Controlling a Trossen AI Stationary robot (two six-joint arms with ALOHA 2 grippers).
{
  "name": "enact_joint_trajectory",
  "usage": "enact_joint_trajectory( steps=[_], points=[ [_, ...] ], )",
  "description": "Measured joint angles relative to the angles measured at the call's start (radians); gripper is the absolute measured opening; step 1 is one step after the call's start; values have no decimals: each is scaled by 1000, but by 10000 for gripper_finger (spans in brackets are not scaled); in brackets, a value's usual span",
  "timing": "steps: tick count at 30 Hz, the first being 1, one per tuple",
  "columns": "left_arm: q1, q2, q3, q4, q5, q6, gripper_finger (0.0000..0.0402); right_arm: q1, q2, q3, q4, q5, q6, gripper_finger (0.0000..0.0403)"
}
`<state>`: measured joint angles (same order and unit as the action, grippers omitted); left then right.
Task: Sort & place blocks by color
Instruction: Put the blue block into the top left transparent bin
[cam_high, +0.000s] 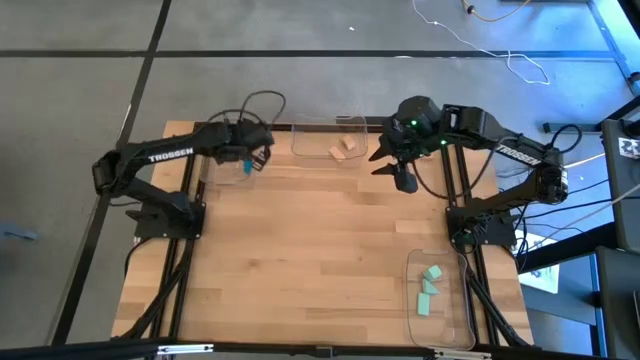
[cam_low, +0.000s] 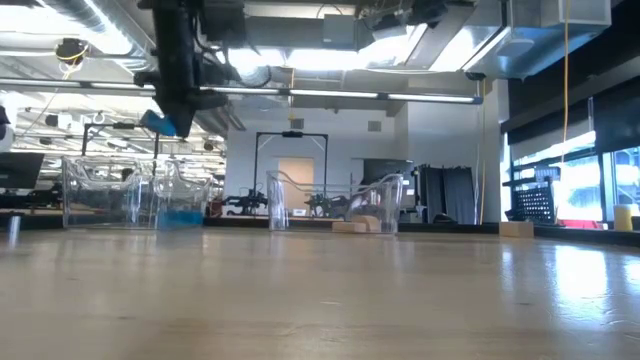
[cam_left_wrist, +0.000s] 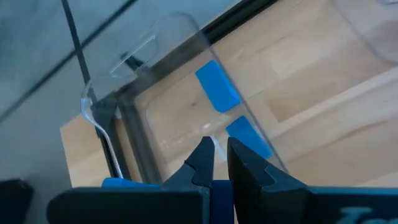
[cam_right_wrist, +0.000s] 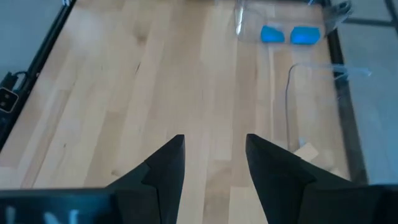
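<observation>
Left gripper (cam_left_wrist: 214, 163) hovering directly over blue tray (cam_left_wrist: 99, 118), nearly closed, pinching blue block (cam_low: 160, 123); two blue blocks (cam_left_wrist: 217, 86) lying below. Right gripper (cam_right_wrist: 214, 155) waiting open, empty.

Evenly and brightly lit from overhead in the high view, with only faint shadows on the counter (cam_high: 320, 250). Blue glow at 2 o'clock, over the floor. In the low view, strong glare from ceiling lights (cam_low: 330, 45) at 12 o'clock and daylight from windows (cam_low: 575, 175) at 3 o'clock; near counter surface soft and out of focus. Glassy reflections on the tray (cam_left_wrist: 149, 93) wall in the left wrist view. Near fingers blurred in both wrist views.
</observation>
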<state>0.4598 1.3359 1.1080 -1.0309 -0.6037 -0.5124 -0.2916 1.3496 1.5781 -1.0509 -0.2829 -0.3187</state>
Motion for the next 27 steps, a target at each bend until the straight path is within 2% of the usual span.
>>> enact_joint_trajectory(
  steps=[8, 13, 19, 27],
  points=[
    [195, 18, 0, 1, 165, 105, 20, 0, 0, -48, 43, 0, 1, 171],
    [274, 53, 0, 3, 210, 131, 19, 0, -1, -48, 60, 0, 0, 171],
    [305, 143, 0, 23, 265, 165, 19, 0, -1, -48, 60, 0, 0, 171],
    [308, 245, 0, 72, 255, 209, 32, 0, -1, -48, 60, 0, 0, 171]
  ],
)
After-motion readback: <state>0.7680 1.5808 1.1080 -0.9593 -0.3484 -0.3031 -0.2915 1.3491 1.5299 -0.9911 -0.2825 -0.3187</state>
